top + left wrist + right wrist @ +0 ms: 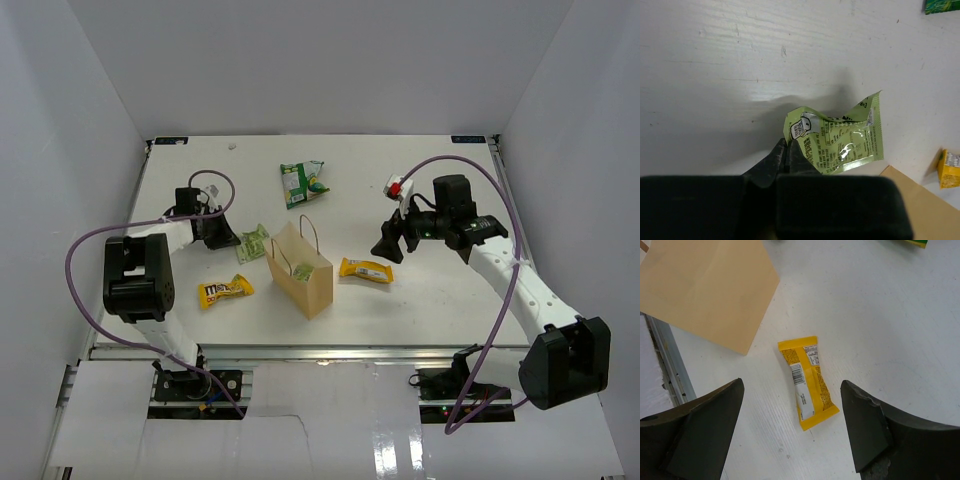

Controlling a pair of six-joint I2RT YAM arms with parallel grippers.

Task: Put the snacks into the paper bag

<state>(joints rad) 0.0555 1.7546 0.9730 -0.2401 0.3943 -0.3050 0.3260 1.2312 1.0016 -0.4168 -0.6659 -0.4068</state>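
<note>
Left gripper [786, 150] is low over the table [715, 60], jaws pressed together, pinching the near corner of the green packet [845, 142]. The packet sits crumpled, just beside the bag [300, 268]. On the other side, the right gripper [388, 247] hovers with jaws spread wide, holding nothing. The yellow wrapper [807, 385] lies flat on the table under the gap, near the bag.

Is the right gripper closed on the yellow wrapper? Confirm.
No, the right gripper hangs open above the yellow wrapper, which lies flat on the table.
</note>
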